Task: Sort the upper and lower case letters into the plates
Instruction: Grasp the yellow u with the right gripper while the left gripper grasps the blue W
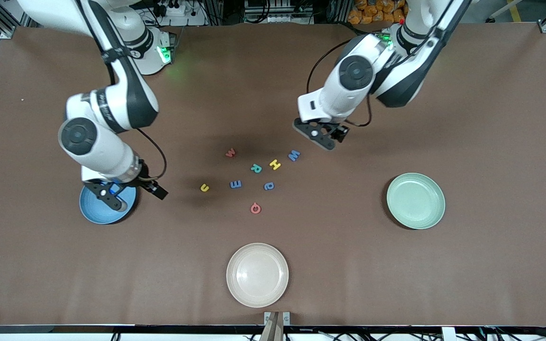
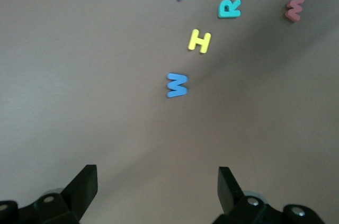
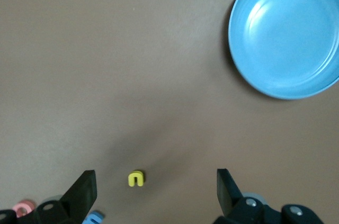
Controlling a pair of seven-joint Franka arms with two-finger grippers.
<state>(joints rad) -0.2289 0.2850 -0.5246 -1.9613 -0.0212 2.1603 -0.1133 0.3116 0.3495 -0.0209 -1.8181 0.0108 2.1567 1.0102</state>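
Several small toy letters lie loose mid-table: a red w [image 1: 230, 152], blue W [image 1: 294, 155], yellow H [image 1: 275, 164], teal R [image 1: 256, 168], yellow u [image 1: 204, 187], blue E [image 1: 236, 184], blue a [image 1: 268, 186] and a red round letter [image 1: 255, 208]. My left gripper [image 1: 318, 135] hangs open and empty beside the blue W [image 2: 177, 84]. The blue plate [image 1: 94, 213] sits toward the right arm's end, with my right gripper [image 1: 112, 196] open and empty over it. The yellow u [image 3: 136, 178] shows between its fingers. The mint green plate [image 1: 415, 200] lies toward the left arm's end.
A cream-beige plate [image 1: 257, 274] rests nearer the front camera than the letters, close to the table's front edge. All three plates hold nothing. Brown tabletop surrounds the letter cluster on every side.
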